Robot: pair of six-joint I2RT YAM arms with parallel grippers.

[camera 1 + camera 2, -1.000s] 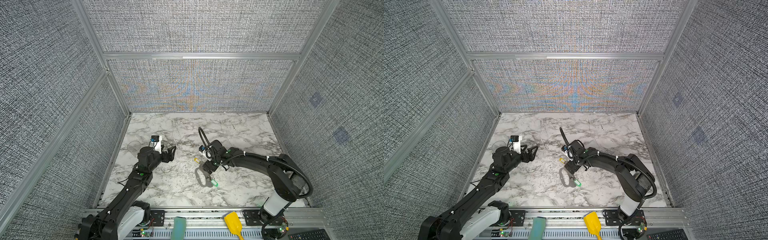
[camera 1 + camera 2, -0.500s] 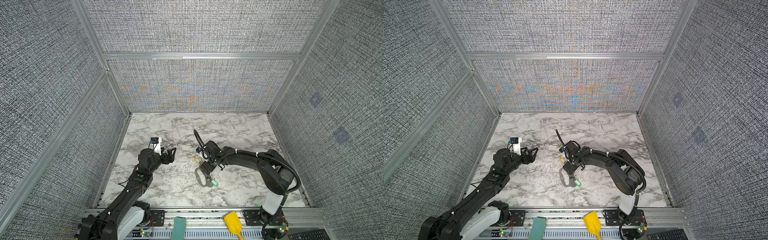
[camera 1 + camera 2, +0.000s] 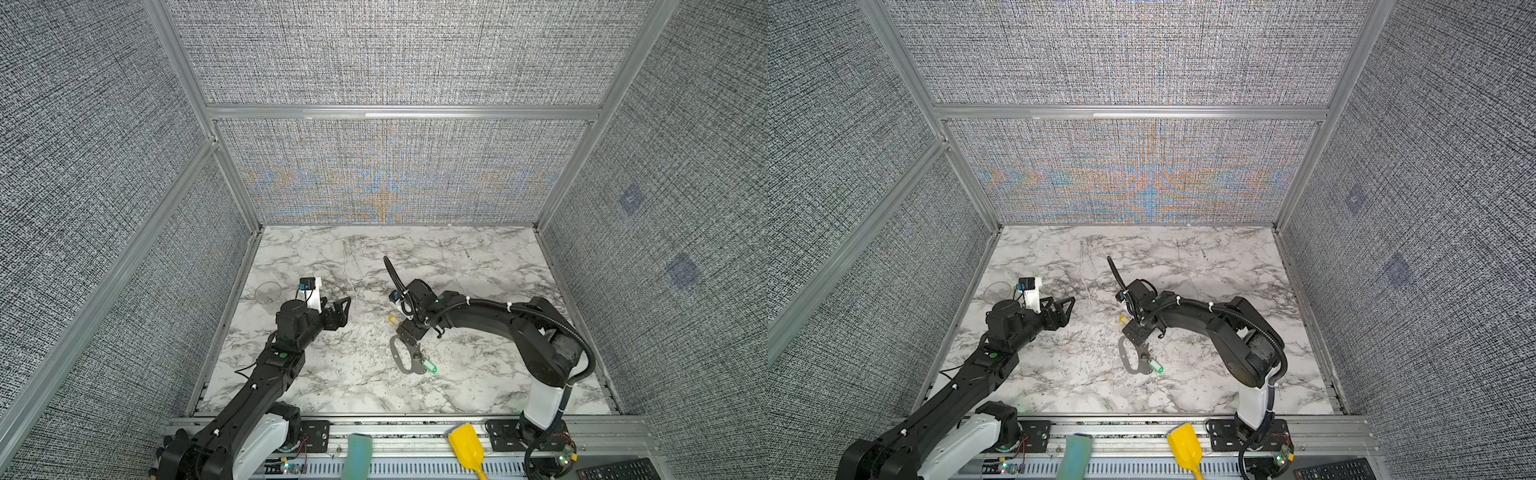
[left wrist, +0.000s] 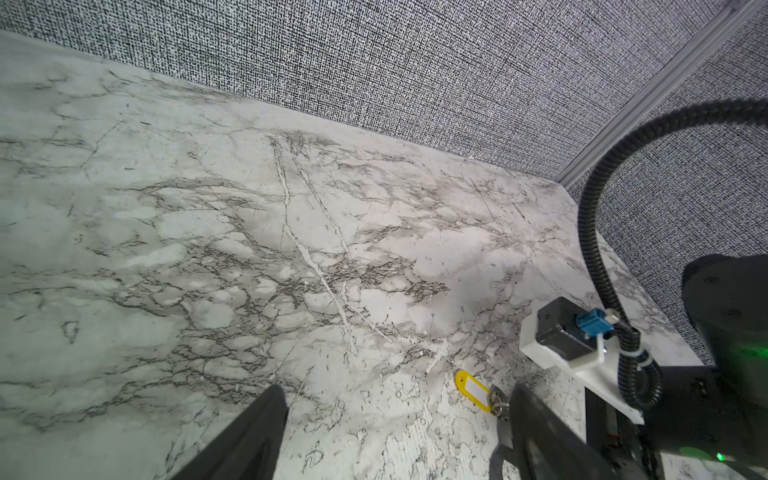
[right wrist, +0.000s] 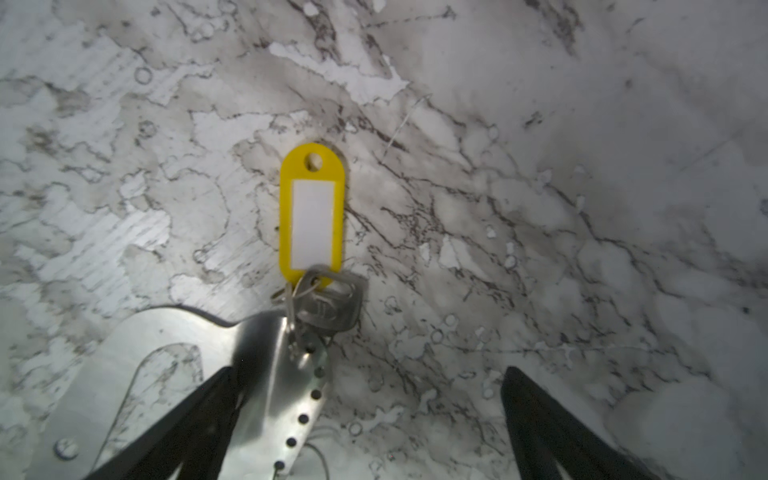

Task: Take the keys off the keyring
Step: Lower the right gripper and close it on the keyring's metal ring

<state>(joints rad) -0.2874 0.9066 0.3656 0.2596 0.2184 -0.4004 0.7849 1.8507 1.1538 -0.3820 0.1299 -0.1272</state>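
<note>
Right wrist view: fingers (image 5: 195,415) of the right gripper (image 5: 369,370) are splayed wide, gripping nothing, one lying over the keyring (image 5: 137,365) at lower left. Mid-frame, the yellow tag (image 5: 312,216) looks hooked on by its small ring (image 5: 291,303), so removal seems barely begun; next likely calls for a precise pinch on that tag. In a top view the green tag (image 3: 428,367) sits at the keyring's lower end, left gripper (image 3: 343,309) released, empty. Tag label blank; nothing readable.

even bright light; moiré on back wall (image 3: 382,174); wrist views softly blurred.
</note>
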